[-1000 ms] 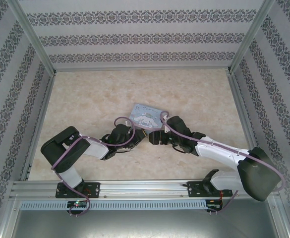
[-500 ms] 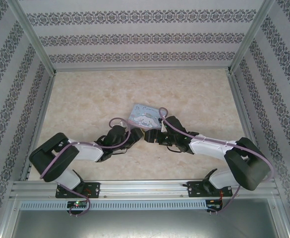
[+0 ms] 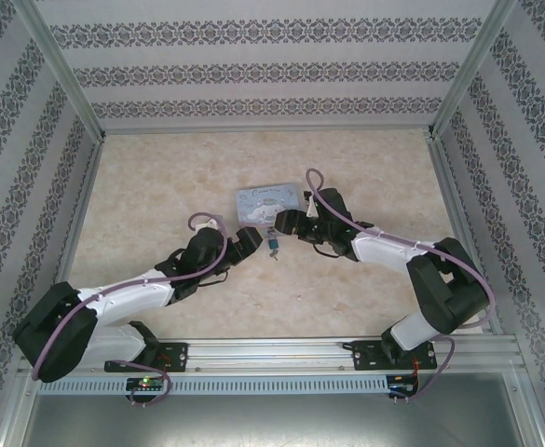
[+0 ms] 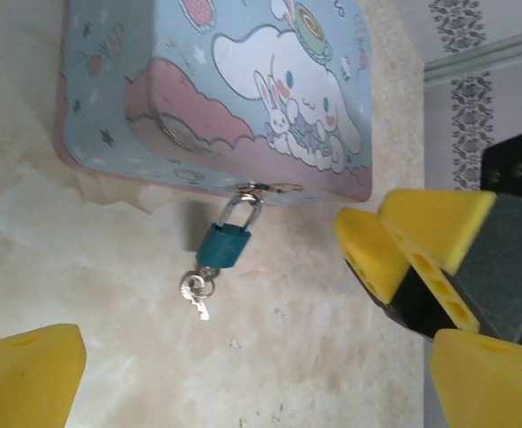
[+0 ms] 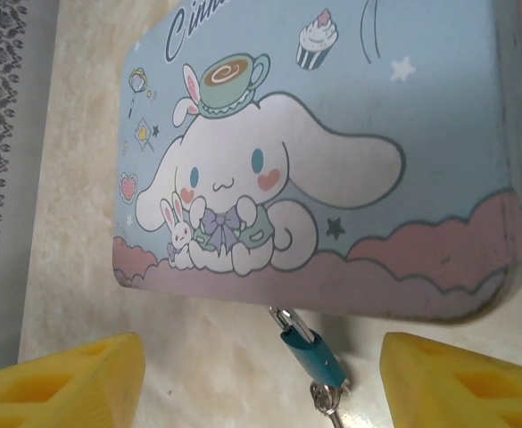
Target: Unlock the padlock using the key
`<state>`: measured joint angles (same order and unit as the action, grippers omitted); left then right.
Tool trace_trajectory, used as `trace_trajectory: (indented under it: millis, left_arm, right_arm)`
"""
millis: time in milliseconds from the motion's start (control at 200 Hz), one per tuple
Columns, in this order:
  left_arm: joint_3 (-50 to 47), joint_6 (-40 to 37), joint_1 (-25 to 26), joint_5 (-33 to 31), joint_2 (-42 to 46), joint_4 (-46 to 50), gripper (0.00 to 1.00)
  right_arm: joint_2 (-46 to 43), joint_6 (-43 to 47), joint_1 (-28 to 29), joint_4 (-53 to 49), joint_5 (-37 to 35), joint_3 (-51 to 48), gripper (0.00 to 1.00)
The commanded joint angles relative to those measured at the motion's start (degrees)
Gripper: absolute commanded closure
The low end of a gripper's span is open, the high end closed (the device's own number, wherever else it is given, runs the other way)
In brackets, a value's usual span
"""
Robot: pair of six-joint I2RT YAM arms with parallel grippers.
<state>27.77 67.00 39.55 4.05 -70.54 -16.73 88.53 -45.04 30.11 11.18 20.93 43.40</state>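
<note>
The padlock (image 4: 225, 242) hangs off the tin's (image 4: 109, 107) near edge, flat on the table, its long axis pointing at the arms and the key (image 4: 196, 296) seemingly in its base. We see it lying ahead of, and between, the spread, empty fingers of both the left gripper (image 4: 252, 374) and the nearer right gripper (image 5: 261, 379).

Bright, even light; faint shadow beside padlock (image 4: 223, 248); close-up edges perhaps soft.

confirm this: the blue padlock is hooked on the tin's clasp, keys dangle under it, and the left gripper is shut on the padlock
Not the last part: the left wrist view shows the left gripper open, its yellow fingers well apart from the padlock. The padlock is hooked on the clasp of the tin, keys dangling under it.
</note>
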Motion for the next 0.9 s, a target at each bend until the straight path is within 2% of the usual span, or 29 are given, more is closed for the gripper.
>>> trace_trajectory:
  millis: [0,215,430,899]
  left_arm:
    - [3.0,-3.8,-2.2,0.1,0.1,6.3,0.01]
    - [8.5,-8.6,-8.3,5.1,-3.1,11.1,0.0]
    - [13.0,-11.5,-12.6,9.5,-6.8,13.6,0.0]
    - [14.9,-12.4,-17.1,13.7,-9.9,13.0,0.0]
  right_arm:
    - [-1.1,2.8,0.2,1.5,2.9,-2.5,0.34]
    - [-0.9,6.6,1.5,3.4,1.6,-7.4,0.47]
    - [3.2,10.1,2.8,4.2,0.1,-5.2,0.49]
    - [12.0,9.4,6.3,5.8,-0.8,0.4,0.53]
